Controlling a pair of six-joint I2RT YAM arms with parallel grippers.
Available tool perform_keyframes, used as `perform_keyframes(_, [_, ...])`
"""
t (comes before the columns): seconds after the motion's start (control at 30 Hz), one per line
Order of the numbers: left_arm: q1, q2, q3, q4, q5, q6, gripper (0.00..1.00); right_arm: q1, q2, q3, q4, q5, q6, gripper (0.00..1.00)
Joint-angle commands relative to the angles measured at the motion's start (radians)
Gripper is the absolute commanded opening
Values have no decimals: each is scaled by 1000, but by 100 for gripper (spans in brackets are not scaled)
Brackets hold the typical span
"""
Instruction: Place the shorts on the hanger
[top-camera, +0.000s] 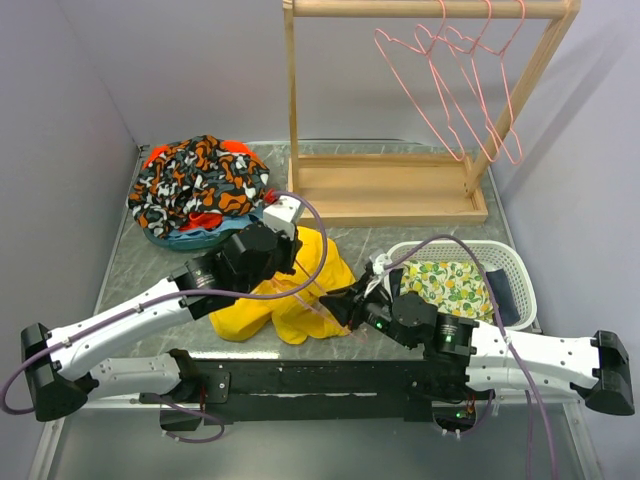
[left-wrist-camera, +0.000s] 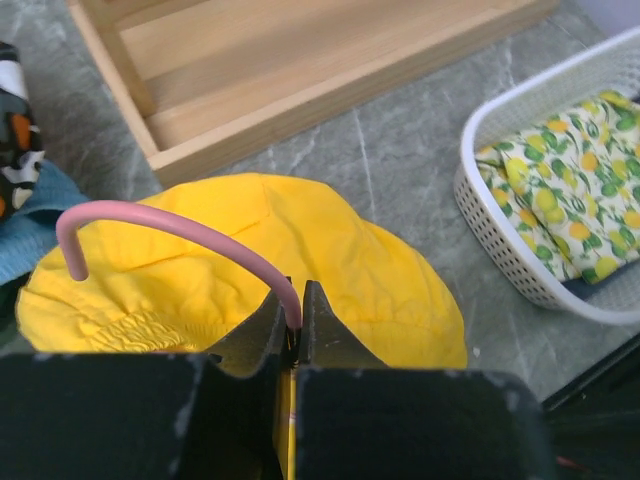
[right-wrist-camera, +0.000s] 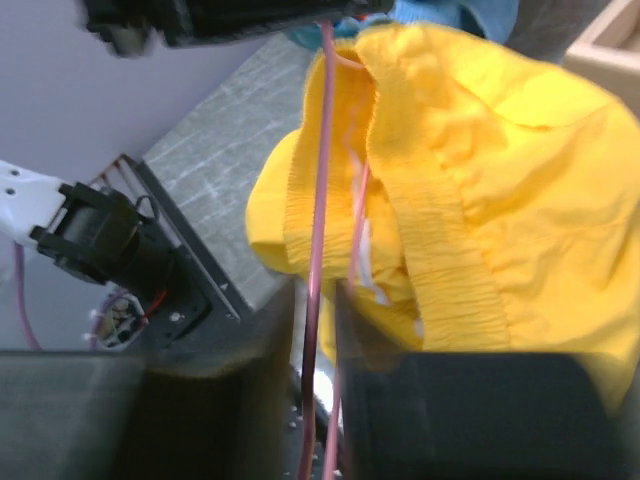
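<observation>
The yellow shorts (top-camera: 290, 305) lie bunched on the table between my two grippers. My left gripper (top-camera: 295, 258) sits over their far side. In the left wrist view it (left-wrist-camera: 293, 300) is shut on the hook end of the pink hanger (left-wrist-camera: 170, 225), whose hook curves up over the shorts (left-wrist-camera: 380, 260). My right gripper (top-camera: 342, 300) is at the shorts' right edge. In the right wrist view its jaws (right-wrist-camera: 315, 290) stand close together with two wires of the hanger (right-wrist-camera: 320, 150) between them. The elastic waistband of the shorts (right-wrist-camera: 500, 150) drapes beside the wires. Most of the hanger is hidden in the top view.
A wooden rack (top-camera: 385, 205) stands at the back with spare pink hangers (top-camera: 460, 90) on its rail. A patterned garment pile (top-camera: 195, 185) lies at the back left. A white basket (top-camera: 510, 262) holding a lemon-print cloth (top-camera: 450, 285) is on the right.
</observation>
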Motion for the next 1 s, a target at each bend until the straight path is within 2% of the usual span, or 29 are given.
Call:
perform_keyframes(0.0, [-5, -17, 37, 61, -132, -5, 1, -1, -72, 75, -89, 70, 49, 44])
perform_keyframes(0.03, [-5, -22, 34, 61, -141, -5, 1, -3, -89, 86, -153, 95, 81, 60])
perform_keyframes(0.1, [-10, -34, 28, 60, -156, -6, 1, -3, -135, 100, -233, 193, 127, 69])
perform_keyframes(0.13, [-10, -39, 22, 61, -162, -6, 1, -7, -146, 109, -313, 227, 183, 70])
perform_keyframes(0.3, [-13, -60, 9, 75, -192, -17, 1, -23, -218, 48, -401, 248, 338, 69])
perform_keyframes(0.5, [-14, -63, -3, 90, -248, -26, 1, -23, -365, -164, -321, 210, 480, 62])
perform_keyframes(0.7, [-13, -115, -43, 144, -265, -45, 1, -15, -198, -199, -249, 196, 572, 61])
perform_keyframes(0.8, [-13, -126, -55, 143, -284, -51, 1, -15, -233, -250, -194, 193, 580, 61])
perform_keyframes(0.97, [-13, -121, -63, 137, -324, -71, 1, -13, -251, -212, -243, 210, 530, 62])
